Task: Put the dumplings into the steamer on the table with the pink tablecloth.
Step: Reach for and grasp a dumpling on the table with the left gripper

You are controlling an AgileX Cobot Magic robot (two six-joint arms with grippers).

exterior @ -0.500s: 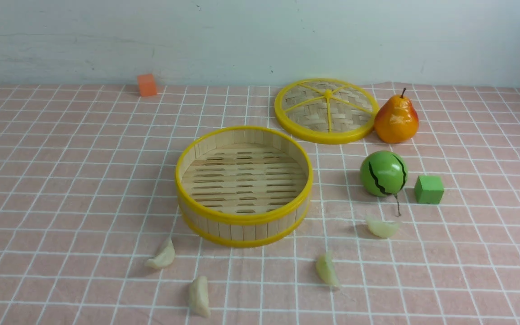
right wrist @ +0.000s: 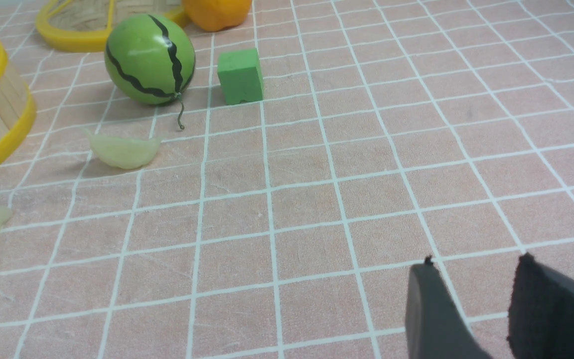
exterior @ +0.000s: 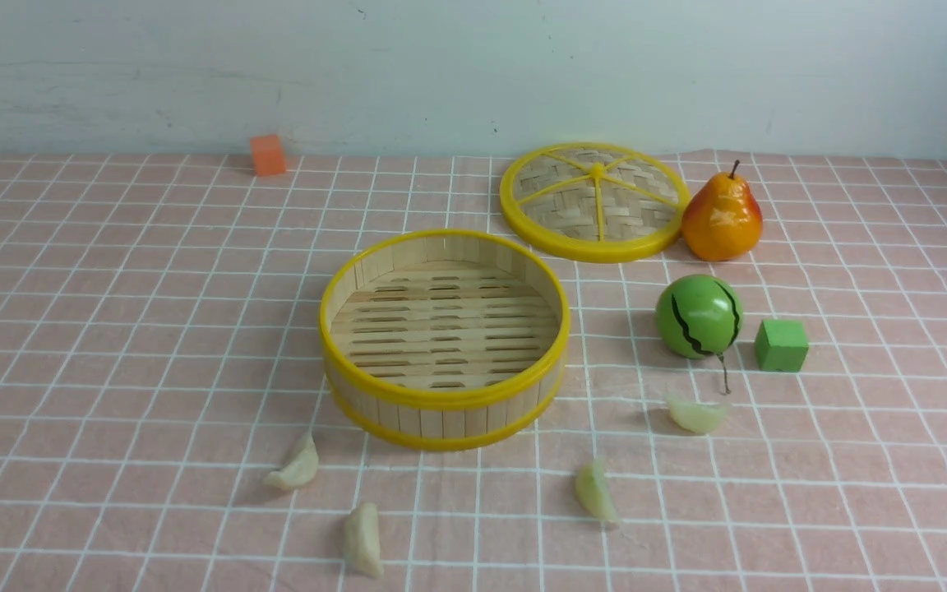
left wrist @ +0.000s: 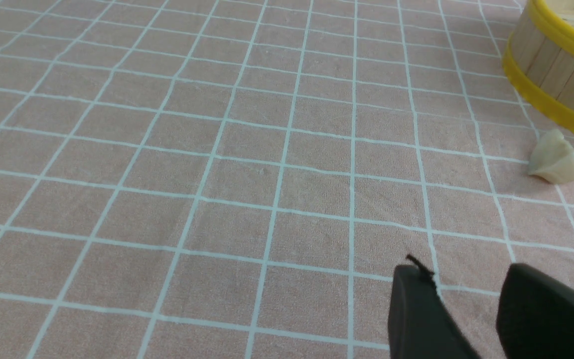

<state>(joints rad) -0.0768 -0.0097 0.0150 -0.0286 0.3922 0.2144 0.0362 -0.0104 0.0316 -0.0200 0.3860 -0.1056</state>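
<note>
An orange cube [exterior: 268, 154] sits far back on the left of the tabletop [exterior: 71, 370], which the pink tablecloth [exterior: 893, 510] covers. The left fingers [left wrist: 416, 314] stand parted by a narrowish gap with only cloth between them (they hold nothing). A cream dumpling [left wrist: 556, 162] lies well ahead of them and off to one side, untouched. A second cream dumpling [exterior: 362, 538] lies nearer the front edge.

The steamer [exterior: 441, 399] stands upright in the middle, and all four dumplings lie on the cloth outside it. Off its near right lies a greenish dumpling [exterior: 597, 491]. A second greenish dumpling [exterior: 697, 414] lies farther right, just in front of the striped green ball [exterior: 698, 316]. Behind the ball, the woven lid [exterior: 593, 247] lies flat with a pear [exterior: 722, 218] just beside it, and a green cube [exterior: 781, 345] sits right of the ball. The right fingers [right wrist: 431, 314] are likewise parted and empty, with both greenish dumplings well apart from them.
</note>
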